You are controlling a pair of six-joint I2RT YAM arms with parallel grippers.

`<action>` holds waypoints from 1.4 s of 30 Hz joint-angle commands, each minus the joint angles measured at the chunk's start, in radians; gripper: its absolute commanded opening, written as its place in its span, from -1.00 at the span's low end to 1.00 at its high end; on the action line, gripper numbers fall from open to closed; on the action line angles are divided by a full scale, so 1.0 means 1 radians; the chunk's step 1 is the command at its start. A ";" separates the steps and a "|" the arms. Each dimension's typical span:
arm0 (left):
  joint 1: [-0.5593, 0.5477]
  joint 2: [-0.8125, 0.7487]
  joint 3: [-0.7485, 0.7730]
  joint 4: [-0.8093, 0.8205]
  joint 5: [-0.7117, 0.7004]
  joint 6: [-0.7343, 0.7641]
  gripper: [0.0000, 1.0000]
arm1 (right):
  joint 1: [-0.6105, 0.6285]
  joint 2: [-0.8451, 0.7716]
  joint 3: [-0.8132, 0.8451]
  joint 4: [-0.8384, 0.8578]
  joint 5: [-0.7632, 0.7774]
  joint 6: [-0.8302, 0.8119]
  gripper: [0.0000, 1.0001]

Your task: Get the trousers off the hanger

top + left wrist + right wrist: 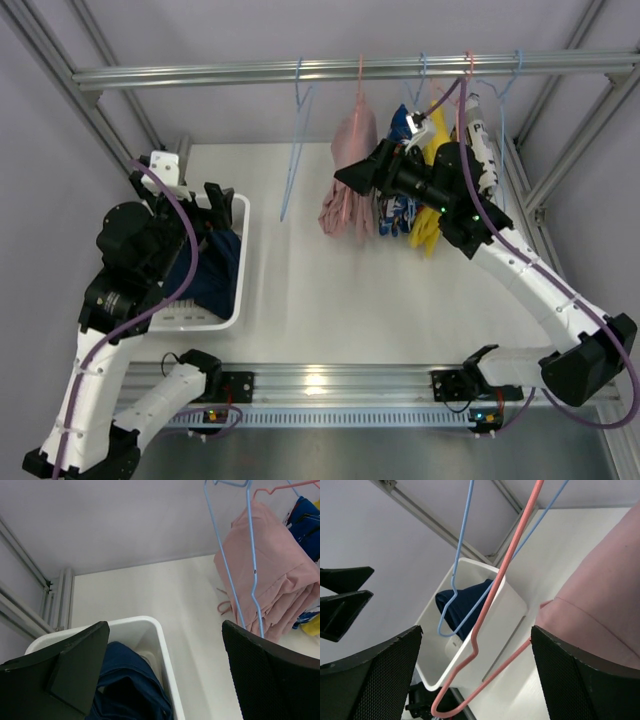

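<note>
The pale pink trousers (350, 185) hang folded over a pink hanger (361, 75) on the rail; they also show in the left wrist view (270, 575) and the right wrist view (600, 605). The navy trousers (215, 265) lie in the white basket (240, 300), also seen in the left wrist view (130, 685) and in the right wrist view (465, 605). My right gripper (350, 178) is open right beside the pink trousers, with the pink hanger's end (485, 650) between its fingers. My left gripper (225, 205) is open and empty above the basket.
An empty blue hanger (297, 140) hangs left of the pink one. A blue patterned garment (400, 205) and a yellow garment (428, 215) hang to the right, with more hangers. Metal frame posts (565, 150) stand on both sides.
</note>
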 commanded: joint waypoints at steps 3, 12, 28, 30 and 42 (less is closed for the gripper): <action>0.025 0.016 0.031 -0.014 0.095 -0.091 0.98 | -0.024 0.067 0.059 0.202 -0.097 0.156 0.70; 0.032 0.039 0.043 -0.005 0.123 -0.116 0.98 | -0.050 0.150 0.062 0.337 -0.120 0.285 0.11; 0.040 0.050 0.017 0.016 0.128 -0.145 0.98 | -0.087 0.187 0.079 0.441 -0.171 0.355 -0.90; 0.040 0.049 0.014 0.018 0.134 -0.148 0.98 | -0.088 0.182 0.085 0.445 -0.175 0.360 -1.00; 0.040 0.047 0.000 0.061 0.145 -0.113 0.98 | -0.096 0.115 0.147 0.509 -0.249 0.332 -1.00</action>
